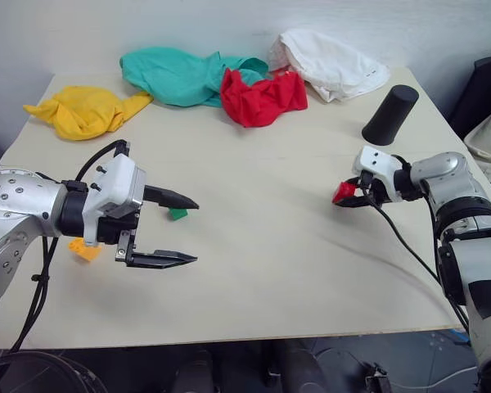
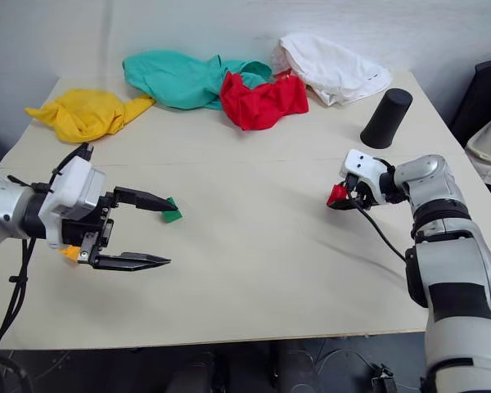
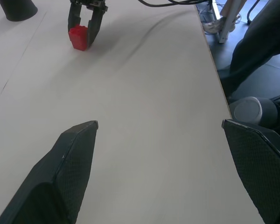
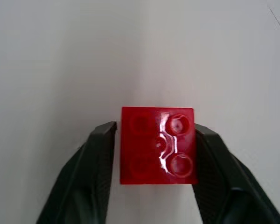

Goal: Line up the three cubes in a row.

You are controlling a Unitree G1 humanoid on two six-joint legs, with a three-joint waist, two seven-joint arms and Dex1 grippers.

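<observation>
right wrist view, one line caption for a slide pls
Right gripper shut on the red cube, a finger on either side, on the pale table.

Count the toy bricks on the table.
3: red brick between the right gripper's jaws; green brick near centre-left; orange brick partly hidden behind the left gripper.

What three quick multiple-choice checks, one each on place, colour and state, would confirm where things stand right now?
1. Where is the green cube?
A. beside the left gripper's upper finger
B. under the white cloth
C. against the black cylinder

2. What colour is the cube between the right gripper's fingers?
A. green
B. orange-yellow
C. red

3. How do the left gripper's fingers stand?
A. shut on a cube
B. open, empty
C. shut, empty

Answers: 1 A, it lies by that fingertip; 2 C, the red cube sits between them; 3 B, wide apart.
</observation>
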